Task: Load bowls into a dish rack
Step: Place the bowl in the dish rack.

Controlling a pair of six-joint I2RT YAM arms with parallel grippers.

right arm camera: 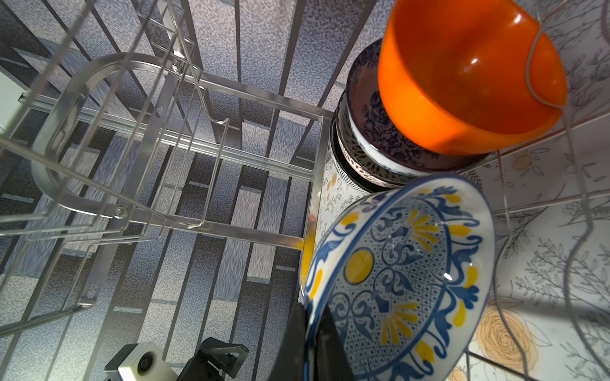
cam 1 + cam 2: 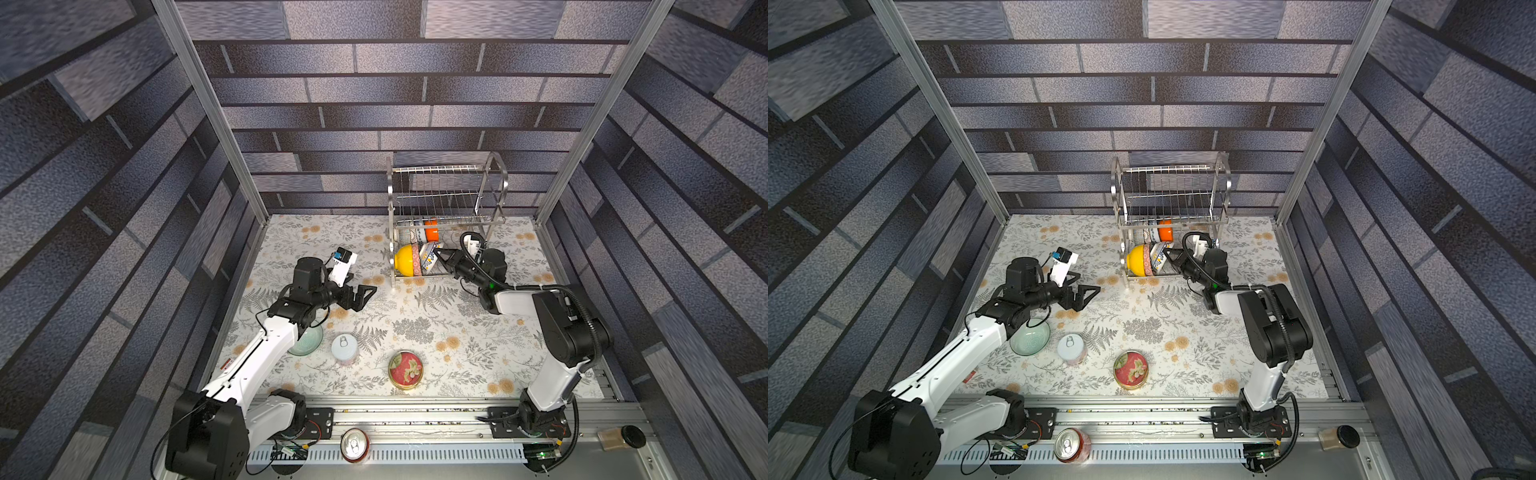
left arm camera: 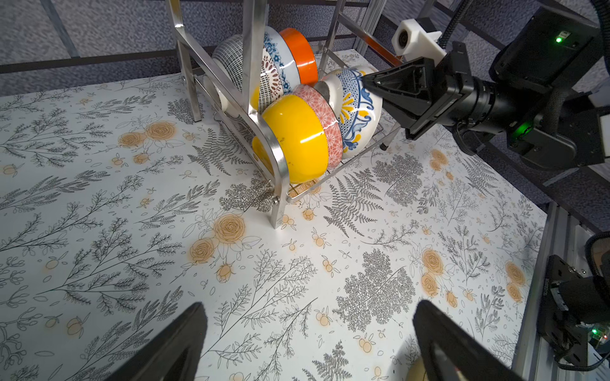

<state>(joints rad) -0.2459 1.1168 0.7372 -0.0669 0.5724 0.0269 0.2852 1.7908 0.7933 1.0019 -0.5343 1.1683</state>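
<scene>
My right pincer (image 3: 368, 82) clamps the rim of the blue-and-yellow bowl (image 1: 396, 270), seating it in the lower tier of the dish rack (image 2: 500, 178), against the pink bowl (image 3: 325, 118). Next, probably: let go gently, back out.

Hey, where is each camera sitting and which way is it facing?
Both top views: high above the front, looking down at the table and dish rack; left gripper, right gripper show.
Left wrist: low over the table, facing the rack; open left gripper and right gripper show.
Right wrist: at the lower tier, looking through the rack; right gripper pinches the blue-and-yellow bowl.
Shared: both wrist views show that bowl.
</scene>
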